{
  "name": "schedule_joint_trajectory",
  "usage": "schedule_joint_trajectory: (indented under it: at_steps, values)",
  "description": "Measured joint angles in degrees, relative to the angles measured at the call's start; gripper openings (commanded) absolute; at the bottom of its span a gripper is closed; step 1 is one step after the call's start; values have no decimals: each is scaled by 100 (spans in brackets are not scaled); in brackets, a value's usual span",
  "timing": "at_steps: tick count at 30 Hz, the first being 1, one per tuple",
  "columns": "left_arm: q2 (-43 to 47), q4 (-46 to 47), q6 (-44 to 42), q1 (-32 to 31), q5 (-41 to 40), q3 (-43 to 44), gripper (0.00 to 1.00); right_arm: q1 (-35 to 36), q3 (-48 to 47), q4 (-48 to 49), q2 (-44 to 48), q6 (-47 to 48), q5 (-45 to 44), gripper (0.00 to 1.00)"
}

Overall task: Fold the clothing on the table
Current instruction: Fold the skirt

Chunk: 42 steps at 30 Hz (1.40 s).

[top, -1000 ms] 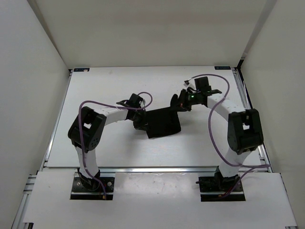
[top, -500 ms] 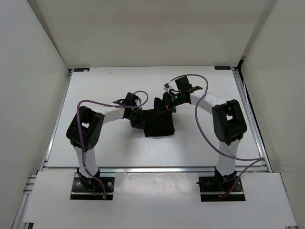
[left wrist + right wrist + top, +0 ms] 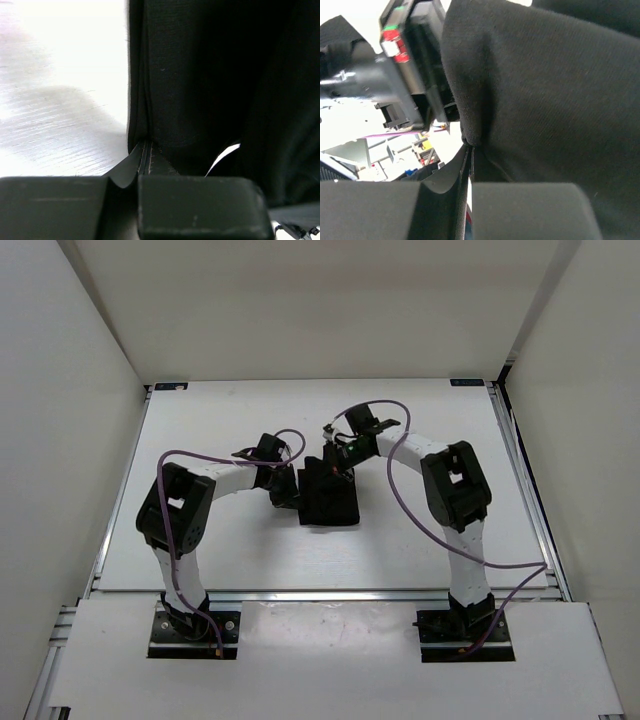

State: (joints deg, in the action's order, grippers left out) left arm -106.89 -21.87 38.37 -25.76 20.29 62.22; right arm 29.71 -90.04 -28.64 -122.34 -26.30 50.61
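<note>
Left gripper [image 3: 145,159]: jaws pressed together on a pinch of the clothing [image 3: 332,502] at its nine o'clock edge. The clothing, a compact black bundle, sits near the middle of the white surface [image 3: 220,430]. Right gripper [image 3: 470,152]: clamped on a fold at the bundle's twelve o'clock edge, close beside the left wrist. Likely risks: the crowded grippers could collide, or a thin pinch could slip, letting the stacked layers spring open.
</note>
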Motion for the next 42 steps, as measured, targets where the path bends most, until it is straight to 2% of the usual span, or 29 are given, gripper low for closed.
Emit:
schedule_joint_trajectory:
  at_steps: [11, 17, 19, 21, 22, 24, 30, 31, 32, 33, 34, 35, 39, 42]
  values:
    - [72, 4, 26, 31, -81, -70, 0, 50, -426, -28, -603, -37, 142, 0]
    - [83, -2, 48, 48, -92, -76, 0, 96, -479, 44, -767, -151, 367, 10]
    - [83, 0, 48, 55, -92, -76, 0, 105, -514, 50, -839, -195, 444, 20]
    - [83, -7, 48, 57, -94, -76, 0, 118, -586, 59, -918, -243, 579, 42]
    - [83, -7, 48, 59, -94, -76, 0, 125, -588, 94, -929, -304, 647, 48]
    - [83, -7, 50, 63, -94, -76, 0, 144, -588, 168, -929, -348, 809, 52]
    - [129, -85, 46, 197, -94, -70, 0, 142, -551, 376, -835, -476, 1032, 46]
    - [168, -166, 33, 251, -109, -42, 0, 116, -529, 391, -748, -492, 1025, 39]
    - [221, -269, 0, 308, -146, 15, 0, 74, -498, 396, -621, -511, 1003, 26]
    - [299, -391, -31, 372, -192, 107, 0, 9, -466, 393, -450, -529, 960, 17]
    - [411, -522, -74, 431, -236, 247, 0, -81, -417, 385, -243, -538, 905, 3]
    - [518, -634, -122, 470, -291, 402, 0, -177, -363, 385, -28, -501, 855, 0]
    - [1071, -809, -291, 566, -433, 1137, 0, -682, -37, 409, 929, -466, 564, 0]
    - [1506, -496, -212, 557, -15, 1176, 0, -960, 269, 472, 1263, -437, 345, 0]
